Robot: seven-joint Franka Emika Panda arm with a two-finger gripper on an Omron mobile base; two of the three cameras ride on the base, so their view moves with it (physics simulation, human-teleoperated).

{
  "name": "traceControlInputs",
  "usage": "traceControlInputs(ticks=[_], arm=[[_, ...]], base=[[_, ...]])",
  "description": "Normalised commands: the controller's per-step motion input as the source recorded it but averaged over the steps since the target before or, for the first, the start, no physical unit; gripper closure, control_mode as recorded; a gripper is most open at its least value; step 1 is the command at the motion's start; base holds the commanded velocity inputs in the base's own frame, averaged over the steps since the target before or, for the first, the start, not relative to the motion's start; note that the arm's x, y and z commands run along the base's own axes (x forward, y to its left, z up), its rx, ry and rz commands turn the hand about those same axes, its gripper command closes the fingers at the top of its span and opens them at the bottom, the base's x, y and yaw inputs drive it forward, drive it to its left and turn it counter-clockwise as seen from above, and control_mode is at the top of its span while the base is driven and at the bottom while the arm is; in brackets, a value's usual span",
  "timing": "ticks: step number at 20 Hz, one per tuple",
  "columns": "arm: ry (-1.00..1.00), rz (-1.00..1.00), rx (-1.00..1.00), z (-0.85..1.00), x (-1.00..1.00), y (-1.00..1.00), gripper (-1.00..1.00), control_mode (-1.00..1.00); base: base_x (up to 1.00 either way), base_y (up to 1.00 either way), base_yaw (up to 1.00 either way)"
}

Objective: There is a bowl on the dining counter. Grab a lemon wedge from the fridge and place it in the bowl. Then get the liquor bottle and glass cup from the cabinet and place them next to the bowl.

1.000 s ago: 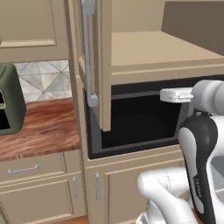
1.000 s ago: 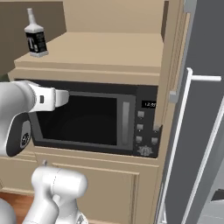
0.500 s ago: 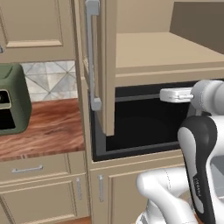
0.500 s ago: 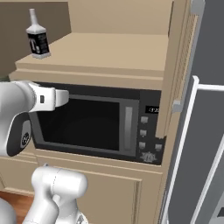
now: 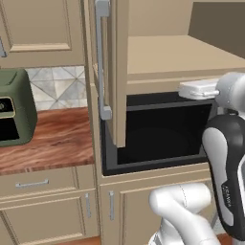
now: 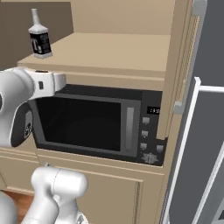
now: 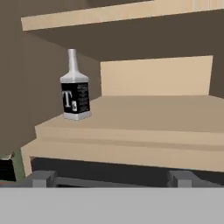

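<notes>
Our jaws are spread wide. We should lift up to the cabinet (image 6: 131, 48) shelf and pinch the liquor bottle (image 7: 75, 91) around its middle.

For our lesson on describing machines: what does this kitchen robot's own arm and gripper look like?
A glossy white arm of rounded, tube-like segments with dark grey joint bands, one band bearing small pale lettering. It ends in a flat white hand block. The gripper has two small, dark grey, squared finger tips. No cables show.
</notes>
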Motion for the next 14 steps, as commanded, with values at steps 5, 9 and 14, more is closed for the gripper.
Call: traceControlInputs(ticks=[5,9,14], arm=[[-0.18,0.18,-0.03,0.97,0.38,0.16,-1.0,-1.0],[-0.05,0.18,0.0,0.69,0.9,0.31,-1.0,-1.0],[0.01,0.07,0.0,0.09,0.85,0.61,-1.0,-1.0]], base=[[0.0,0.0,0.0],[0.0,0.0,0.0],[0.0,0.0,0.0]])
